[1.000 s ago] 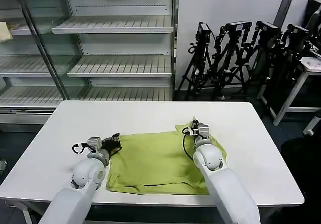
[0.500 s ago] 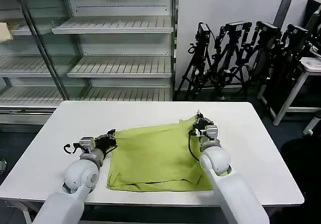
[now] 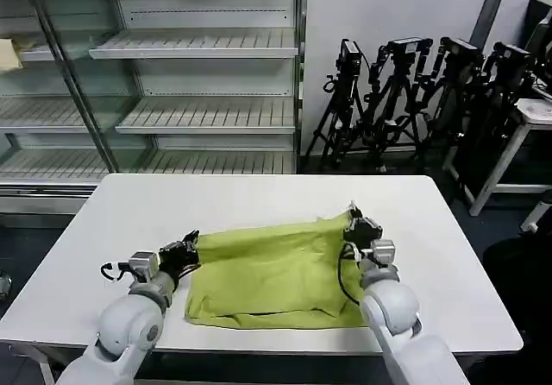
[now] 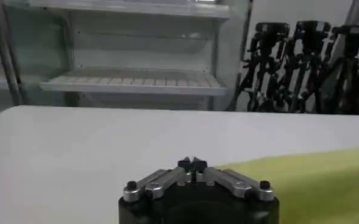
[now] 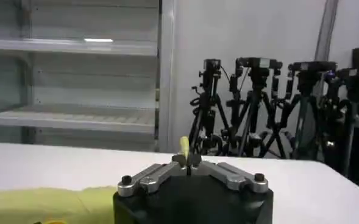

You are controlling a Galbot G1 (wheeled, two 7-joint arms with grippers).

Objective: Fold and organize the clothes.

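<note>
Two tools pinching T-shirt [image 3: 267, 273] far corners | left tool [image 3: 188, 249] | right tool [image 3: 356, 224] | long axis left-right on table [image 3: 259, 199]

The far edge of the T-shirt [image 3: 276, 268] has been lifted off the table and drawn nearer by the left gripper [image 3: 188, 249] and right gripper [image 3: 356, 221].

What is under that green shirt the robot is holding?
The white table lies under the T-shirt. Both grippers, left and right, lift its far edge. Anything beneath it is covered.
</note>
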